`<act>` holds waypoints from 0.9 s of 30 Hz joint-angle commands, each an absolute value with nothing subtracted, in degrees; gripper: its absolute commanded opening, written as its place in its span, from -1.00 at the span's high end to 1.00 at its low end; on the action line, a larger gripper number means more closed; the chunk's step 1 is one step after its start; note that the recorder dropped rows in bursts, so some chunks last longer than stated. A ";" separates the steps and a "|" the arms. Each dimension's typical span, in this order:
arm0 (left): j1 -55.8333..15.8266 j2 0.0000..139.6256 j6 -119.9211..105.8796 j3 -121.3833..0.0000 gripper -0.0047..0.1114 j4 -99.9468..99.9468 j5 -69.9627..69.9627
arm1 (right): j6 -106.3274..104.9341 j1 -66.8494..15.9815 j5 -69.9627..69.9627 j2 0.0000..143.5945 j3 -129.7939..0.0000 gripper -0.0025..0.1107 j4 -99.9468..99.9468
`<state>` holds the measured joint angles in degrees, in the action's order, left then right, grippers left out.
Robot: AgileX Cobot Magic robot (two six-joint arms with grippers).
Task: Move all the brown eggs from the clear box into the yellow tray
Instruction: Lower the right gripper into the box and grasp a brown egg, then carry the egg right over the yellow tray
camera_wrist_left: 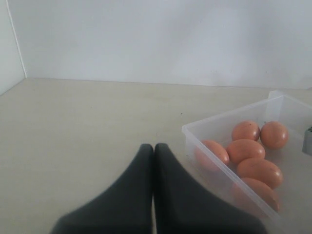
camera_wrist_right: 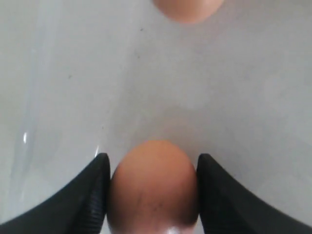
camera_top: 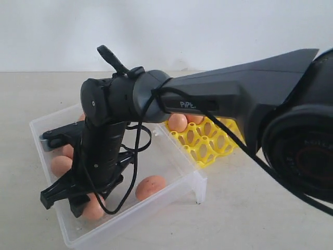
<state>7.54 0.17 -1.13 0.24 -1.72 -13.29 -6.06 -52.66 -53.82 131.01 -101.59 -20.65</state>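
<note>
My right gripper is down inside the clear box, its two black fingers pressed against the sides of one brown egg. From the exterior view this held egg sits near the box's front corner under the right gripper. Another loose egg lies close by, with more eggs at the box's left wall. The yellow tray stands behind the box and holds some eggs. My left gripper is shut and empty above the table outside the box, next to several eggs.
The right arm's big dark body stretches across the exterior view and hides much of the tray and box. A pale wall rises behind the beige table. A second egg lies ahead of the right gripper.
</note>
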 commanded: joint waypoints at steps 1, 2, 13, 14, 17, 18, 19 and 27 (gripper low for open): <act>7.35 0.00 -1.16 0.00 0.99 -2.03 -13.29 | -6.95 -52.57 -52.51 127.27 -107.40 0.93 -13.78; 7.35 0.00 -1.16 0.00 0.99 -2.03 -13.29 | -6.95 -52.57 -51.74 125.74 -109.39 0.93 -11.63; 7.35 0.00 -1.16 0.00 0.99 -2.03 -13.29 | -5.06 -52.57 -39.16 109.22 -120.50 0.93 -5.97; 7.35 0.00 -1.16 0.00 0.99 -2.03 -13.29 | -4.11 -52.57 -38.13 108.38 -119.07 0.93 -5.88; 7.35 0.00 -1.16 0.00 0.99 -2.03 -13.29 | -2.99 -52.57 -31.46 104.72 -110.75 0.93 -5.88; 7.35 0.00 -1.16 0.00 0.99 -2.03 -13.29 | -2.35 -52.57 -28.20 103.25 -107.03 0.93 -6.19; 7.35 0.00 -1.16 0.00 0.99 -2.03 -13.29 | -1.07 -52.57 -22.15 100.71 -100.46 0.93 -6.31; 7.35 0.00 -1.16 0.00 0.99 -2.03 -13.29 | -3.90 -51.25 32.51 77.68 -48.75 0.94 -15.61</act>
<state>7.54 0.17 -1.13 0.24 -1.72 -13.29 0.00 -52.54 13.14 85.10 -61.68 -9.48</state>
